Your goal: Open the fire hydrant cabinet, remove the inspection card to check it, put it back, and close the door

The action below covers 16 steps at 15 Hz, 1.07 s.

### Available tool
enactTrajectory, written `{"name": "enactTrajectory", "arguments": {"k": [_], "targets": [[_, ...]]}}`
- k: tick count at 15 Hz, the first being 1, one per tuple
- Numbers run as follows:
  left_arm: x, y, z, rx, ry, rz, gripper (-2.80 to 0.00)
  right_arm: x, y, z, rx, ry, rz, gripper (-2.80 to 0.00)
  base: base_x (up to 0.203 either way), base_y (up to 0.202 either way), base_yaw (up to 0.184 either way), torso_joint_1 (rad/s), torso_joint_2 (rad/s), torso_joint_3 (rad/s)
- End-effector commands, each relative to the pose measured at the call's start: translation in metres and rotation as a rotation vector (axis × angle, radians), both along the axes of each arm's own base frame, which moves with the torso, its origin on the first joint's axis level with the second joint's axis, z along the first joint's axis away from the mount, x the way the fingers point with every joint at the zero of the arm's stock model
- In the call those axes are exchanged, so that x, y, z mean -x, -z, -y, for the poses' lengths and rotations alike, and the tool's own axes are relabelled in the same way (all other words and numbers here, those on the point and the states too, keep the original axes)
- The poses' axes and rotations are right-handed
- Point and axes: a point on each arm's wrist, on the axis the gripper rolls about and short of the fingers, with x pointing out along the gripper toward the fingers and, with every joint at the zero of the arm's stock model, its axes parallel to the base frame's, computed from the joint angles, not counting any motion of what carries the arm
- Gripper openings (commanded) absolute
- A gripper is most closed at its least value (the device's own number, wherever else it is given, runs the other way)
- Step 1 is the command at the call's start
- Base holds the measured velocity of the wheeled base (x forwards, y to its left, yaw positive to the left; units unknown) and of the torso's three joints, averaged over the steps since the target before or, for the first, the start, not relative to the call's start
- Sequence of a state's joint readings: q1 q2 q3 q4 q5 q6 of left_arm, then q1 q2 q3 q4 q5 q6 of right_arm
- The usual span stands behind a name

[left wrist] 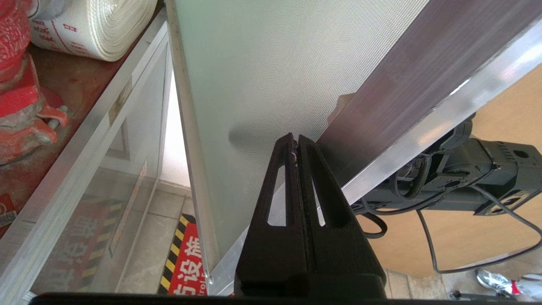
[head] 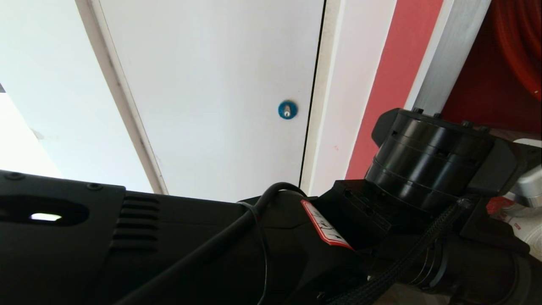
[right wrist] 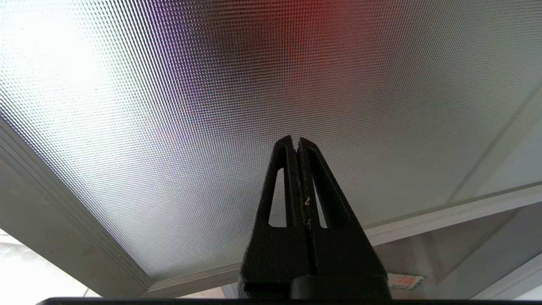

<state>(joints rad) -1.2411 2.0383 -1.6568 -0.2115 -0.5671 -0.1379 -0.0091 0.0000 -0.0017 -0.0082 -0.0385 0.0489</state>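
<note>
My left end effector [left wrist: 295, 140], closed and empty, points at the open door [left wrist: 271, 84]'s textured glass; cabinet [left wrist: 63, 140] interior lies beside it. Right end effector [right wrist: 296, 142] closed, parked.

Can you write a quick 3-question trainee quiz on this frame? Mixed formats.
1. True or false: the left gripper is shut and holds nothing.
2. Multiple choice: in the left wrist view, what lies inside the fire hydrant cabinet beside the red hydrant valve?
A. a blue bucket
B. a white rolled hose
C. a yellow helmet
3. Fill in: in the head view, the round lock on the white panel is coloured ____.

Key: 1 true; 2 B; 3 blue.
</note>
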Motion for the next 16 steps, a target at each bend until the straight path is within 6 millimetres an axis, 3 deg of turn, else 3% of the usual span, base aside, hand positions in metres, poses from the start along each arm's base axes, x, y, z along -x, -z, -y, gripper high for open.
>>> {"name": "enactTrajectory", "arguments": {"k": [1, 4, 10, 12, 13, 16], "targets": [[0.000, 0.000, 0.000, 0.000, 0.005, -0.002, -2.80, 0.000, 0.000, 0.000, 0.000, 0.000, 0.001, -2.80, 0.000, 0.000, 0.000, 0.000, 0.00, 0.000], [-0.006, 0.004, 0.000, -0.011, -0.018, -0.002, -2.80, 0.000, 0.000, 0.000, 0.000, 0.000, 0.001, -2.80, 0.000, 0.000, 0.000, 0.000, 0.00, 0.000], [-0.074, 0.026, -0.026, -0.073, -0.187, -0.030, -2.80, 0.000, 0.000, 0.000, 0.003, -0.002, 0.001, -2.80, 0.000, 0.000, 0.000, 0.000, 0.00, 0.000], [-0.113, 0.034, -0.060, -0.106, -0.309, -0.049, -2.80, 0.000, 0.000, 0.000, 0.003, -0.002, 0.002, -2.80, 0.000, 0.000, 0.000, 0.000, 0.00, 0.000], [-0.119, 0.033, -0.076, -0.113, -0.341, -0.053, -2.80, 0.000, 0.000, 0.000, 0.002, -0.002, 0.002, -2.80, 0.000, 0.000, 0.000, 0.000, 0.00, 0.000], [-0.102, 0.009, -0.136, -0.098, -0.408, -0.048, -2.80, 0.000, 0.000, 0.000, 0.000, -0.002, 0.002, -2.80, 0.000, 0.000, 0.000, 0.000, 0.00, 0.000]]}}
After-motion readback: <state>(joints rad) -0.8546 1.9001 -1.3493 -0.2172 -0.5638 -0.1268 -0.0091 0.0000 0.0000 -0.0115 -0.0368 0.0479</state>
